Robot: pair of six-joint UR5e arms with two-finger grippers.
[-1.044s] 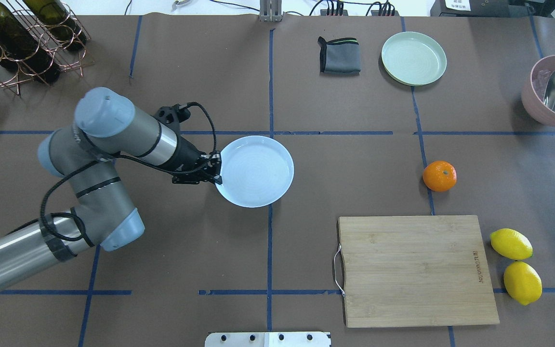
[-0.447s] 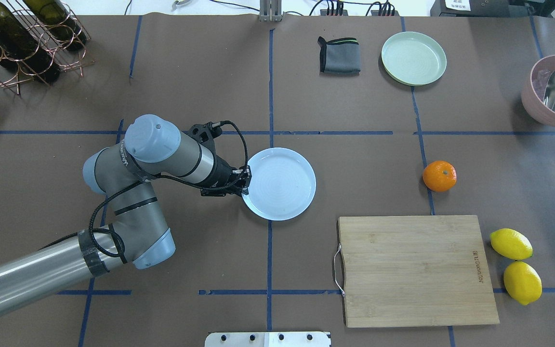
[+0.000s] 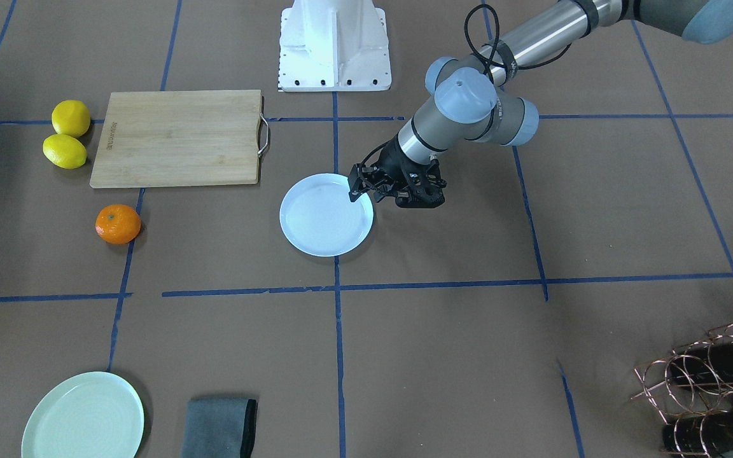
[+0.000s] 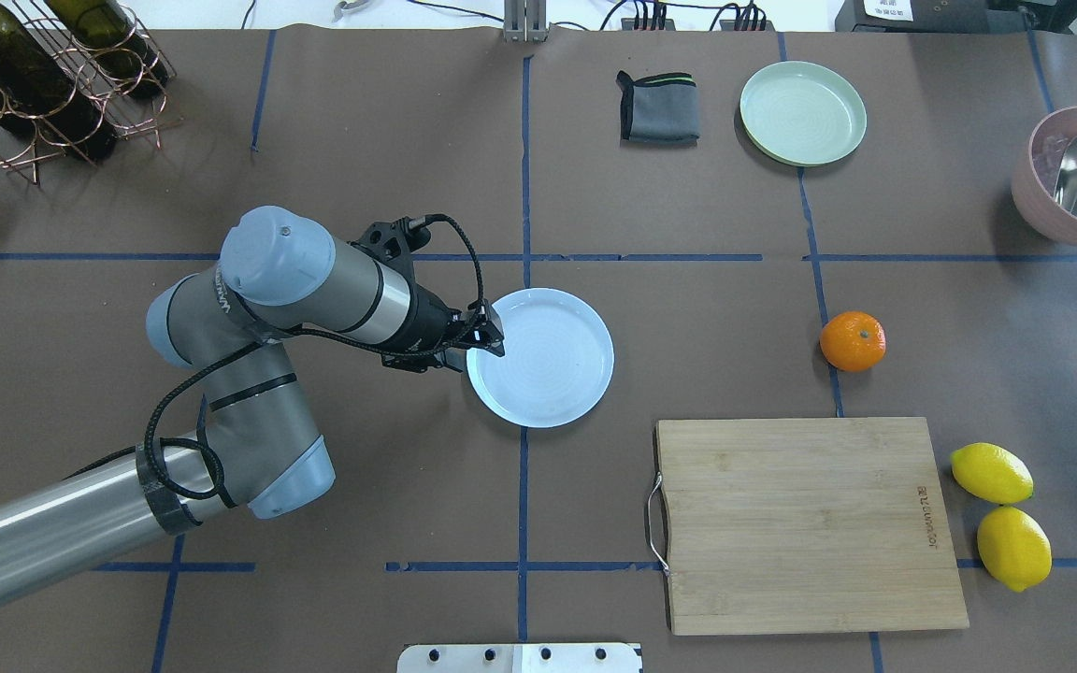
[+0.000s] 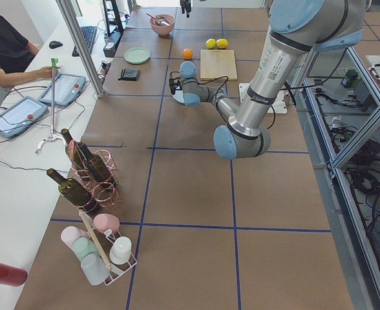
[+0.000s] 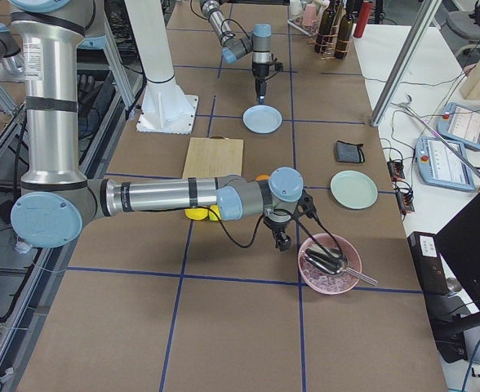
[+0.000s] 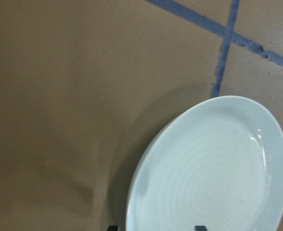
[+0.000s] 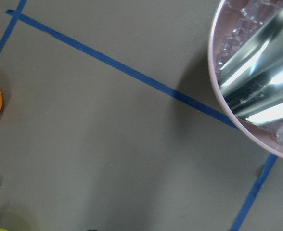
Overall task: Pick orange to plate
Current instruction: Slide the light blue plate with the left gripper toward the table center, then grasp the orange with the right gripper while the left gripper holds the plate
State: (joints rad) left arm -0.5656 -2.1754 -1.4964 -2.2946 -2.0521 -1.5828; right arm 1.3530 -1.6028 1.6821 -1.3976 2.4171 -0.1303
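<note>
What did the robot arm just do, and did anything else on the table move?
The left end effector slid the pale blue plate to the robot's right, toward the orange, and a little closer to the robot. Its fingers now look apart, so it seems to have let go. The orange, lemons, cutting board and green plate stayed put.
</note>
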